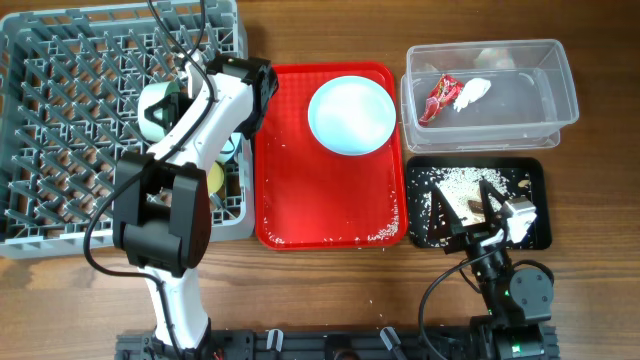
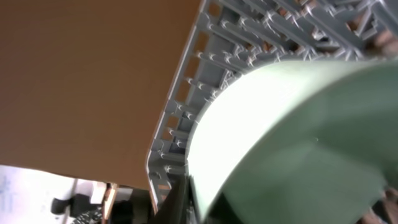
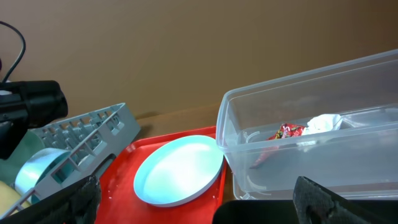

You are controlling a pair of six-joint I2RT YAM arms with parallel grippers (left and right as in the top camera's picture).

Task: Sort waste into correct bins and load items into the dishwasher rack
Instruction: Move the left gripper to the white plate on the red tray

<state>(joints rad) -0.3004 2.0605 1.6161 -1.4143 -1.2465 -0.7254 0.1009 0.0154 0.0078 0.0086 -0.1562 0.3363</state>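
Left gripper point(image 1: 178, 100) on green bowl point(image 2: 292, 143)

Red tray point(image 1: 320, 200) on wooden table point(image 1: 330, 300)

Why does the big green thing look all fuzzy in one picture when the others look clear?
Left wrist view: the pale green bowl is right up against the lens, so it is out of focus and washed bright; the dishwasher rack behind it is sharper. Overhead view: evenly lit and crisp, even the rice grains. Right wrist view: sharp too, with a pale sheen on the clear tub.
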